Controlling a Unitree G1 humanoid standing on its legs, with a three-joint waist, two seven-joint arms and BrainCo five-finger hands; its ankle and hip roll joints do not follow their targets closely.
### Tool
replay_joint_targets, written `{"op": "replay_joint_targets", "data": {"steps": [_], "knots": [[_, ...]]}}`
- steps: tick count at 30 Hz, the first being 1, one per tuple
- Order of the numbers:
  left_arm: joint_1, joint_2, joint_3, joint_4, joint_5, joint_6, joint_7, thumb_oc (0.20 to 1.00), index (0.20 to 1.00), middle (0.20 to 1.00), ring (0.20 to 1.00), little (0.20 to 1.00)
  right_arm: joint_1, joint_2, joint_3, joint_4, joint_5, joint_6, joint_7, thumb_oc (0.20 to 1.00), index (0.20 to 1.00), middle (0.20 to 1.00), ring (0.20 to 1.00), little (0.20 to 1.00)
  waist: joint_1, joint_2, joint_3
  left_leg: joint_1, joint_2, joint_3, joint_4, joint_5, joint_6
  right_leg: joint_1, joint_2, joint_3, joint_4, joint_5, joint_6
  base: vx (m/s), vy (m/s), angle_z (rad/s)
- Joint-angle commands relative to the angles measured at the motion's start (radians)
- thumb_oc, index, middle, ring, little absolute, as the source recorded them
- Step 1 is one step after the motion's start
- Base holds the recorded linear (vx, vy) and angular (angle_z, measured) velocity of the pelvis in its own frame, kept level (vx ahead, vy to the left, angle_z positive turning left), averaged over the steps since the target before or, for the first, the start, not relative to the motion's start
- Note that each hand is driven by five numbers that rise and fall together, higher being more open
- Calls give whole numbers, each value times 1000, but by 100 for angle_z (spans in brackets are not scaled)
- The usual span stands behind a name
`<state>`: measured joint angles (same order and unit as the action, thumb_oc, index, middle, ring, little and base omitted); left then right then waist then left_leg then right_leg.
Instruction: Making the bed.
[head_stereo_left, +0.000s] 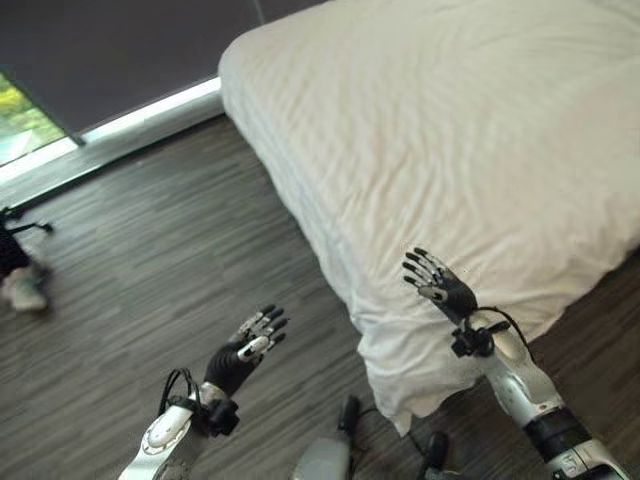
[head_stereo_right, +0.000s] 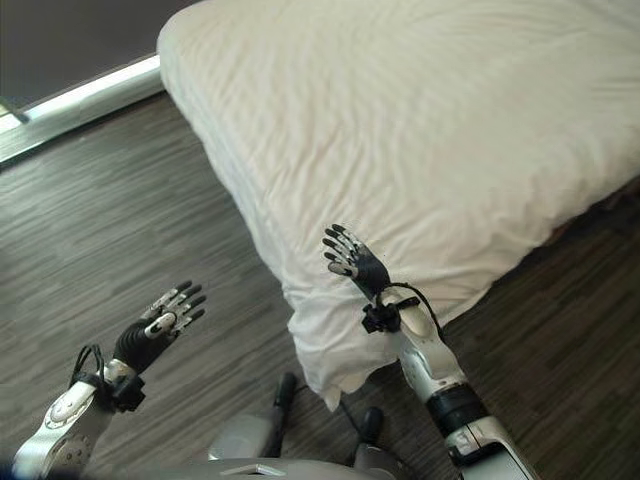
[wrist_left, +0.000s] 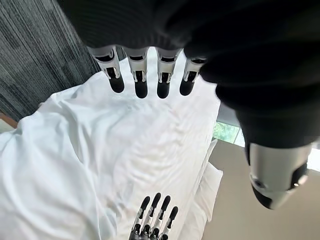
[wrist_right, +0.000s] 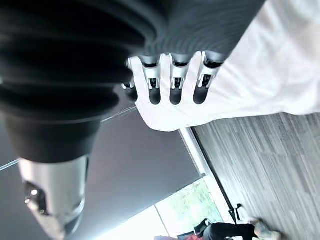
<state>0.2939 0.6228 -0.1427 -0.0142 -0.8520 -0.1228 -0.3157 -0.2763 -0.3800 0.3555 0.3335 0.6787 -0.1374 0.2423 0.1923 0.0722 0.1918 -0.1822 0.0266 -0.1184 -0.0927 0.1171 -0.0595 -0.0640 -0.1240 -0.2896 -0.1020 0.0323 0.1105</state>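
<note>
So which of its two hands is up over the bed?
The right hand, fingers spread open above the white duvet near its corner. The left hand, also open, hangs over the dark wooden floor.

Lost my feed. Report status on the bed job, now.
Left hand open, over the floor beside the bed. Right hand open, above the duvet corner, holding nothing. Duvet spread on bed, near corner hanging. Nothing in the way.
</note>
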Motion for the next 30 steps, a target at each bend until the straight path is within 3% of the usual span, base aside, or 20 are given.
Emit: {"op": "replay_joint_targets", "data": {"steps": [1, 3, 4, 17, 23, 26, 27, 29, 30], "knots": [[-75, 14, -2, 17, -29, -59, -7, 1000, 1000, 1000, 1000, 1000, -86, -41, 27, -70, 9, -43, -5, 1000, 1000, 1000, 1000, 1000, -3, -14, 38, -5, -25, 69, 5, -2, 6, 3, -32, 8, 15, 21, 30, -108, 28, 15], [-88, 0, -16, 27, -26, -65, -5, 1000, 1000, 1000, 1000, 1000, -120, -22, 43, -75, 28, -45, -1, 1000, 1000, 1000, 1000, 1000, 5, -10, 51, -22, -24, 74, 5, 5, 4, -19, -32, 13, 15, 30, 30, -71, 23, 0], [-96, -5, -21, 34, -22, -68, -2, 1000, 1000, 1000, 1000, 1000, -136, -8, 53, -72, 34, -48, -2, 200, 200, 200, 200, 200, 9, -9, 55, -30, -23, 78, 5, 7, 3, -27, -31, 16, 15, 31, 29, -51, 13, -6], [-98, -69, -9, 52, 34, -79, 22, 1000, 1000, 1000, 1000, 1000, 19, 64, -35, -21, 144, -30, -2, 200, 200, 200, 200, 200, -20, -18, 101, -50, -13, 118, 5, 10, 3, -73, -26, 42, 15, 47, 26, -21, 16, -6], [-84, -75, 15, 60, 48, -79, 24, 1000, 1000, 1000, 1000, 1000, 121, 36, -111, 35, 108, -30, -18, 200, 200, 200, 200, 200, -46, -15, 121, -53, -12, 120, 5, 10, 3, -77, -28, 43, 15, 49, 26, -11, 6, -9], [-75, -77, 15, 63, 44, -74, 25, 1000, 1000, 1000, 1000, 1000, 143, 40, -181, 155, 115, -37, -48, 200, 200, 200, 200, 200, -60, -7, 127, -56, -14, 119, 5, 10, 4, -82, -30, 47, 15, 52, 26, 0, 0, 0], [-77, -77, 8, 64, 33, -70, 27, 1000, 1000, 1000, 1000, 1000, 128, 51, -235, 333, 116, -42, -89, 200, 200, 200, 200, 200, -65, 2, 130, -53, -15, 115, 6, 6, 5, -80, -31, 53, 15, 50, 25, 0, 0, 0], [-80, -77, 7, 62, 28, -68, 26, 1000, 1000, 1000, 1000, 1000, 122, 55, -262, 395, 121, -39, -97, 200, 200, 200, 200, 200, -68, 6, 128, -58, -16, 112, 5, 8, 7, -85, -33, 54, 15, 51, 24, 3, 5, -2], [-86, -78, -2, 64, 20, -64, 21, 1000, 1000, 1000, 1000, 1000, 102, 52, -336, 588, 142, -33, -125, 200, 200, 200, 200, 200, -72, 14, 130, -52, -19, 110, 6, 1, 7, -78, -34, 55, 15, 45, 24, 0, 0, 0]]}}
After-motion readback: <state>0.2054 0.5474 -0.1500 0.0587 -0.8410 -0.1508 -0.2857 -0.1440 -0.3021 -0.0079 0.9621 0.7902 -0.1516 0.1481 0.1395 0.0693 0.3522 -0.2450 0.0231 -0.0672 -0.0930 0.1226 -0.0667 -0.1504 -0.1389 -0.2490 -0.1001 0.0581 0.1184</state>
